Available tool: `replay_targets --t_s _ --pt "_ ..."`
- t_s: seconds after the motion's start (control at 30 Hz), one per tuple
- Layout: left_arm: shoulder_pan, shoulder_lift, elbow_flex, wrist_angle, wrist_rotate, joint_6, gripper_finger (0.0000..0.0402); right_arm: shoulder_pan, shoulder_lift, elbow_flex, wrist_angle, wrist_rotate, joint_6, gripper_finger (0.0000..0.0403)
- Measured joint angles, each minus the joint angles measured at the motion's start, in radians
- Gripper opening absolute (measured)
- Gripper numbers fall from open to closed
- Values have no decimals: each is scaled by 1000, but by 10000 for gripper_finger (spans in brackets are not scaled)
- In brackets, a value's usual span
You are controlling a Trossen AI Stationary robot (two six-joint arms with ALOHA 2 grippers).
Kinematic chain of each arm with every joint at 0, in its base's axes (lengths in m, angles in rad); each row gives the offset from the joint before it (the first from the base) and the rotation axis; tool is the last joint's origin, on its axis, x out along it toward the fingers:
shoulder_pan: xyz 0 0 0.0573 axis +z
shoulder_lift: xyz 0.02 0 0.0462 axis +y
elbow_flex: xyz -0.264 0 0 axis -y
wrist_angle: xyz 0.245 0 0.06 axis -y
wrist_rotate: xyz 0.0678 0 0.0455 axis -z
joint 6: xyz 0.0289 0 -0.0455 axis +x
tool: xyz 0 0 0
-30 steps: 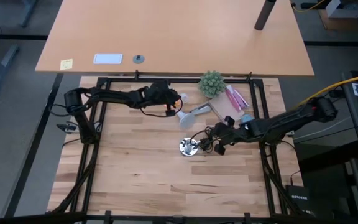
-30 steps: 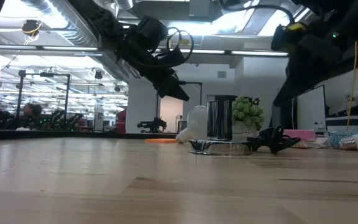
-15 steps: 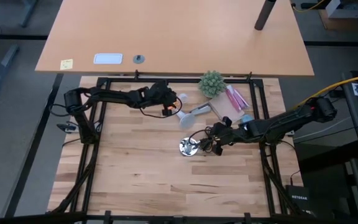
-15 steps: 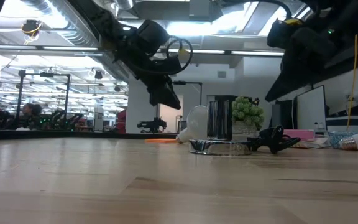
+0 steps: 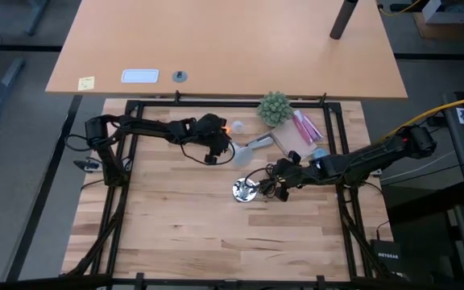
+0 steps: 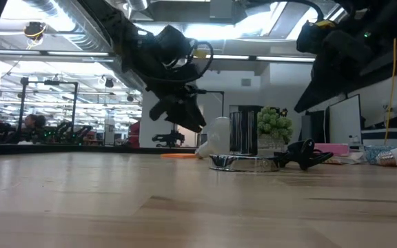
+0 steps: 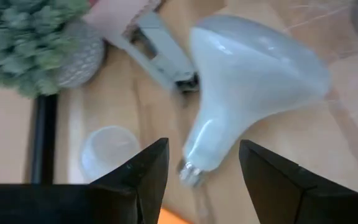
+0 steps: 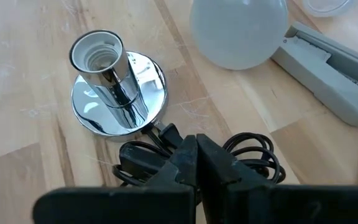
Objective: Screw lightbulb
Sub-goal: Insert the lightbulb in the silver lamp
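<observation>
Butcher-block table point(image 5: 184, 234), far edge: the left gripper point(image 7: 204, 168) has spread its fingers and dropped over the white frosted pear-shaped lightbulb point(image 7: 253, 81), apparently not yet touching, ready to grasp. The right gripper point(image 8: 196, 163) stays clenched beside the shiny silver lamp base point(image 8: 118, 87).

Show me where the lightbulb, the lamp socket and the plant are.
lightbulb point(image 7: 253, 74): left wrist view, on its frosted round head.
lamp socket point(image 8: 98, 53): right wrist view, on its open threaded mouth.
plant point(image 5: 274, 107): high view, on its green top.
</observation>
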Motion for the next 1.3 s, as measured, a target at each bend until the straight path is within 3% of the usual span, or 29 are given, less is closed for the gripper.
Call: replay_targets --t_s 0.27,0.6,0.83,1.1,1.3 --pt "-6 101 0 106 5 2 184 0 0 0 -1 -2 0 6" --pt "-7 128 0 151 37 78 184 0 0 0 -1 -18 0 6" --pt "-5 132 0 268 36 98 184 0 0 0 -1 -19 0 6" --pt "-3 145 0 287 37 112 184 0 0 0 0 -19 0 6" --pt "-2 235 32 297 67 127 184 0 0 0 0 -19 0 6"
